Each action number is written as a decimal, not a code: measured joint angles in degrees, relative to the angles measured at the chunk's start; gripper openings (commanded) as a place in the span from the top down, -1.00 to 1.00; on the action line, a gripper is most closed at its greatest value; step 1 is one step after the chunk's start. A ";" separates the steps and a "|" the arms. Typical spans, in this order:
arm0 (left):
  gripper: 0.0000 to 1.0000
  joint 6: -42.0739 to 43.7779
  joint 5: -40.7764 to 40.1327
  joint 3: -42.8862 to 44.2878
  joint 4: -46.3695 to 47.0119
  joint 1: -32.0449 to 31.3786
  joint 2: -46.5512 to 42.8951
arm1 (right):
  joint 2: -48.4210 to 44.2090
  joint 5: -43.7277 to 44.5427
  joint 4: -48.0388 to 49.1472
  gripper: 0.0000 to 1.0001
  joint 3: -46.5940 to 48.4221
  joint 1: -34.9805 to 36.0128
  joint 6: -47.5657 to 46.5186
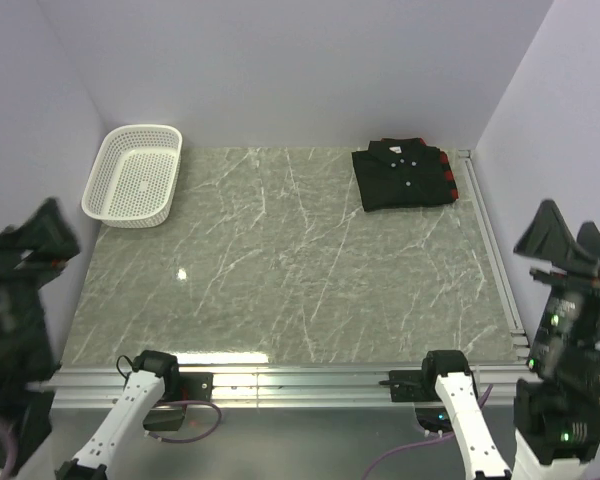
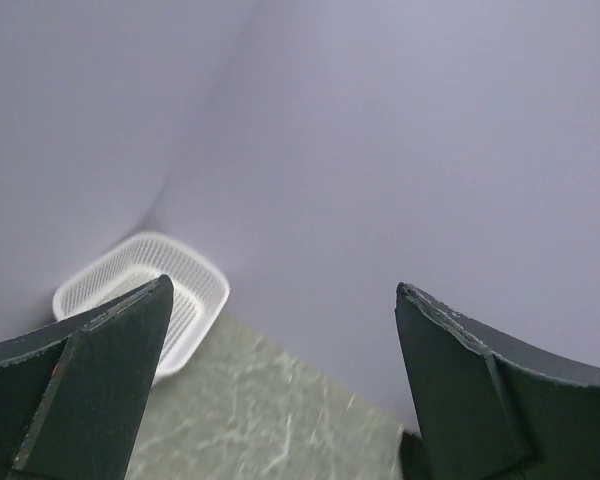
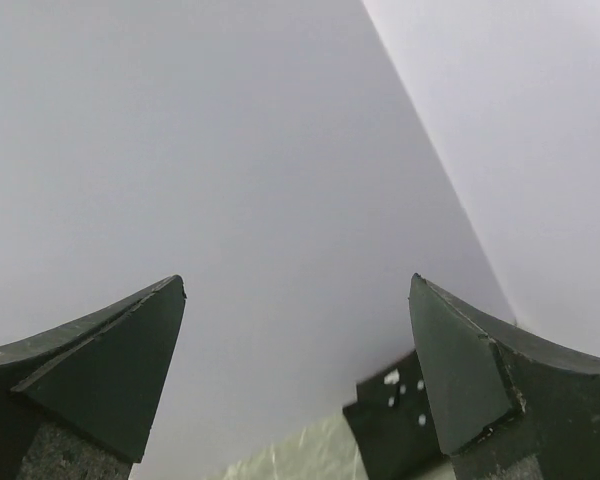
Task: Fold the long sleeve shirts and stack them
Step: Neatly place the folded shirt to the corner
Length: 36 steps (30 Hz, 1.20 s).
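The black shirt (image 1: 405, 176) is lying folded atop the plaid shirt (image 1: 447, 173) at the table's (image 1: 280, 260) far right corner, well apart from the left gripper (image 2: 282, 284) and right gripper (image 3: 297, 279), both 2-fingered pairs hovering spread wide, grasping nothing.

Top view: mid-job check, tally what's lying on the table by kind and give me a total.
black shirt: 1, folded, on top of the stack
red plaid shirt: 1, only its edge shows under the black one
white mesh basket: 1, nothing seen in it
Total: 3
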 measured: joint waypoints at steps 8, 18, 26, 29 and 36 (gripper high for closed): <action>-0.99 2.80 -3.98 0.22 1.62 -0.02 -8.41 | -12.39 4.74 3.74 -0.99 -9.70 6.38 -6.12; -0.99 3.43 -6.82 -19.56 2.82 -2.78 -15.30 | -20.20 6.19 1.73 -0.99 -19.30 10.86 -10.27; -0.99 2.75 -6.54 -30.86 2.86 -3.30 -20.98 | -22.21 5.55 -1.20 -0.99 -29.09 10.91 -10.49; -0.99 2.51 -6.56 -33.81 3.30 -3.32 -22.62 | -22.21 5.22 -1.25 -0.99 -31.06 10.91 -10.51; -0.99 2.34 -6.56 -39.12 5.53 -3.32 -24.28 | -22.21 5.11 -0.72 -0.99 -32.96 10.91 -11.10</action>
